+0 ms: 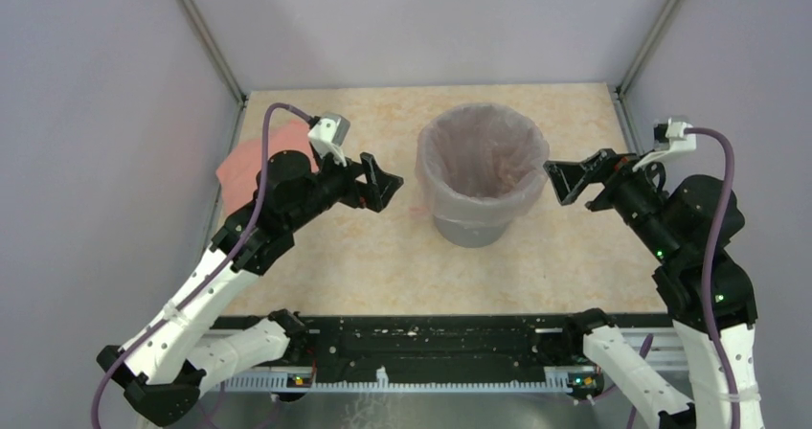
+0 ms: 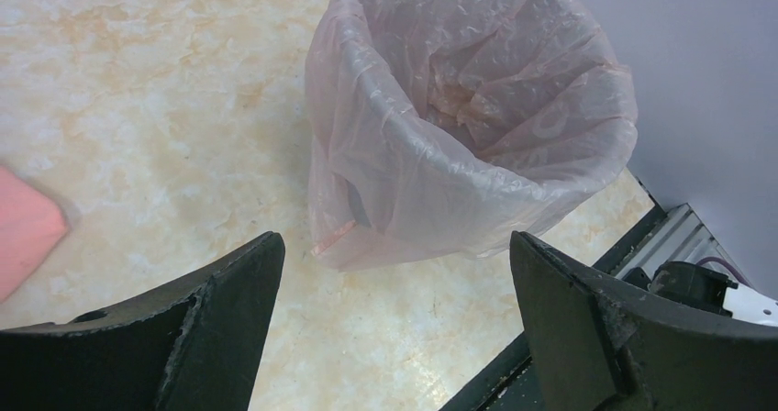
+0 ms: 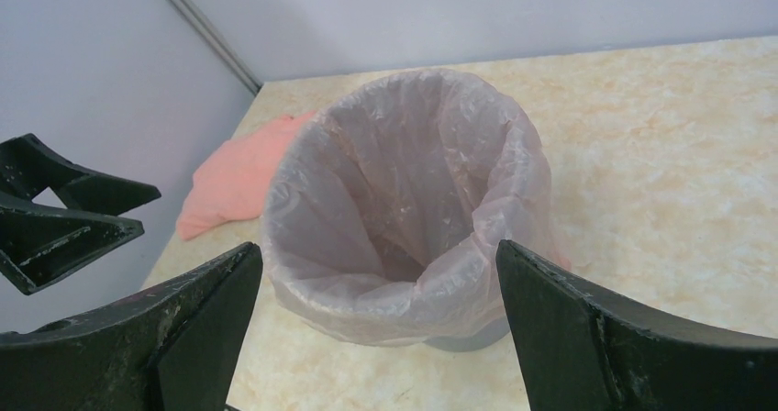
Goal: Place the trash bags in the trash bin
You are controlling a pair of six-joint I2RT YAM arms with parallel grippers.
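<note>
The round grey trash bin (image 1: 469, 230) stands at the table's middle. A translucent pale-pink trash bag (image 1: 484, 156) lines it, its mouth folded over the rim and hanging down the outside wall. My left gripper (image 1: 383, 182) hovers just left of the bin, open and holding nothing, clear of the bag (image 2: 459, 145). My right gripper (image 1: 573, 182) hovers just right of the bin, also open with nothing in it. The right wrist view looks into the lined bag (image 3: 404, 191), with a strip of grey bin (image 3: 472, 339) below the film.
A salmon-pink flat piece (image 1: 249, 161) lies at the table's left edge behind my left arm, also visible as the pink piece (image 3: 234, 177). Grey enclosure walls stand on three sides. A black rail (image 1: 431, 338) runs along the near edge.
</note>
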